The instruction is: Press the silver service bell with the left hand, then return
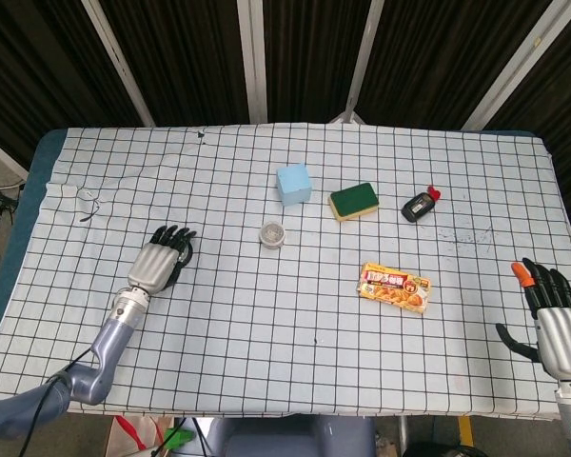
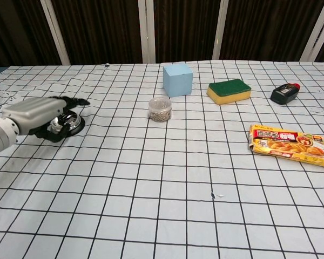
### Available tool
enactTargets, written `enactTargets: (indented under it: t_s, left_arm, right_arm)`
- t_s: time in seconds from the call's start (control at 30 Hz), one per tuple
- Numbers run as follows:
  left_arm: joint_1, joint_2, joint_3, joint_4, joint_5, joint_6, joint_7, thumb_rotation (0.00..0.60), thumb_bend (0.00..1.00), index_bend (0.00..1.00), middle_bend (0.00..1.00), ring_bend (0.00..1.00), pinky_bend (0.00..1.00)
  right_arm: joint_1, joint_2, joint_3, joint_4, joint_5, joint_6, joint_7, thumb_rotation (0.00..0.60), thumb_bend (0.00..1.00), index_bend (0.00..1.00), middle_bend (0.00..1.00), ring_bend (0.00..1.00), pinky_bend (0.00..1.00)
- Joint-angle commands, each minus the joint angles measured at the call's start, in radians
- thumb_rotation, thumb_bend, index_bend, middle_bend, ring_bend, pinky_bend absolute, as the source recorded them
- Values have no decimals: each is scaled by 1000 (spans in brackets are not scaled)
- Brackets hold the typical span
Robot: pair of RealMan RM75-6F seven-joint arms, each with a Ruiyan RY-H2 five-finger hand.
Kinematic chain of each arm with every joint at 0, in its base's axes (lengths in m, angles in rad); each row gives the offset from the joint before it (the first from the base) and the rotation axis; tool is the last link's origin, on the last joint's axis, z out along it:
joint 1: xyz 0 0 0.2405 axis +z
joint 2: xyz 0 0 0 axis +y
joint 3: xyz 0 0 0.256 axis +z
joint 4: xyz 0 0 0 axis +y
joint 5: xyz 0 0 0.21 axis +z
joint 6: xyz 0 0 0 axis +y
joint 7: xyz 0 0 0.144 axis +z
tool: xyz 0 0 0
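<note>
The silver service bell (image 2: 65,124) on its black base stands at the left of the checked tablecloth. My left hand (image 2: 34,110) lies over it with its fingers stretched across the top, and the dome shows beneath them in the chest view. In the head view the left hand (image 1: 161,260) covers the bell almost wholly. Whether the fingers are pushing the button down I cannot tell. It grips nothing. My right hand (image 1: 552,319) hangs at the table's near right edge, fingers spread and empty.
A small clear jar (image 1: 272,233) stands right of the bell. Behind it are a light blue cube (image 1: 293,184), a green and yellow sponge (image 1: 353,201) and a black bottle (image 1: 421,204). A flat snack box (image 1: 395,287) lies at centre right.
</note>
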Motion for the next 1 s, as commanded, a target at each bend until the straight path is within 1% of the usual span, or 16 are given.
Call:
enactTargets:
  t_s: [0.03,0.1,0.2,0.27,0.37,0.47,0.53,0.73,0.83,0.9,1.0]
  left_arm:
    - [76,162,-18,-282,54,194,58,600,871,36,31,0,0]
    - [130,262,-1,-443,69,265,118,600,870,35,34,0,0]
    - [216,389,31,-641,90,374,198,600,870,34,37,0,0]
    - [273,450,55,-733,99,439,218,600,869,34,38,0,0]
    - [348,523,110,-812,102,498,233,600,869,33,39,0,0]
    - [406,569,158,-829,108,535,228,600,866,33,39,0,0]
    - [435,576,173,-819,109,559,196,600,866,33,39,0,0]
    - [476,562,175,-748,80,580,94,600,865,32,38,0,0]
    - [492,555,175,-711,72,587,64,600,865,32,37,0,0]
    - [501,557,171,-705,62,591,48,600,865,32,36,0,0]
    - [511,552,156,-687,80,625,33,600,866,32,36,0,0]
  right_arm:
    - [1,-1,-1,-2,-3,0,-2,600,305,77,4,35,0]
    - [1,-1,-2,-4,-5,1,-4,600,305,76,4,35,0]
    - [0,0,-4,-8,-12,3,-6,600,305,77,4,35,0]
    - [0,0,-6,-12,-16,6,-8,600,304,77,4,35,0]
    - [0,0,-7,-15,-19,4,-11,600,304,77,4,35,0]
    - [1,-1,-7,-15,-17,1,-17,600,305,77,4,35,0]
    - [2,-3,-8,-16,-16,-1,-22,600,304,77,4,35,0]
    - [7,-8,-12,-21,-23,-9,-44,600,305,77,4,35,0]
    - [8,-10,-11,-20,-20,-11,-47,600,305,77,4,35,0]
    - [7,-10,-10,-19,-15,-12,-45,600,305,77,4,35,0]
    - [7,-9,-8,-17,-14,-10,-43,600,305,77,4,35,0]
